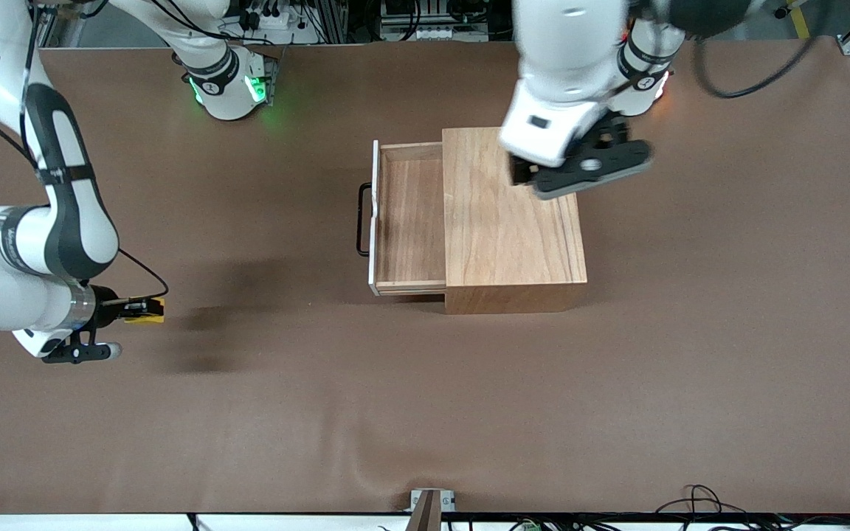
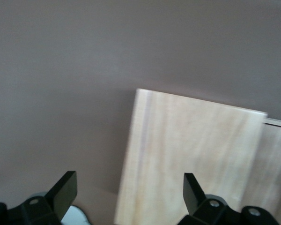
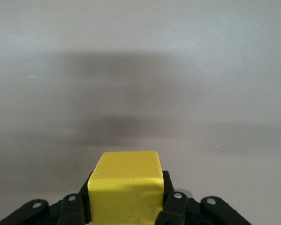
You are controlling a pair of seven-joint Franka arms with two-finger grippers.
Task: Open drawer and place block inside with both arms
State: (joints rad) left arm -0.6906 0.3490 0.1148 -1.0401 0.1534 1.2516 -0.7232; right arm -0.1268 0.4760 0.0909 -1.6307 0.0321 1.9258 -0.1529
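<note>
The wooden box (image 1: 510,214) stands mid-table. Its drawer (image 1: 410,214) is slid out toward the right arm's end, showing a bare wood bottom, a white front edge and a black handle (image 1: 361,220). My right gripper (image 1: 139,310) is shut on the yellow block (image 1: 150,311), held a little above the bare table toward the right arm's end, well apart from the drawer. The right wrist view shows the block (image 3: 125,187) between the fingers (image 3: 174,208). My left gripper (image 1: 587,168) is open and empty over the box's top edge. The left wrist view shows its spread fingers (image 2: 65,191) above the box (image 2: 187,154).
The brown mat (image 1: 469,413) covers the table. A small metal bracket (image 1: 431,501) and loose cables (image 1: 698,501) sit at the edge nearest the front camera. The right arm's green-lit base (image 1: 229,87) stands along the table edge farthest from that camera.
</note>
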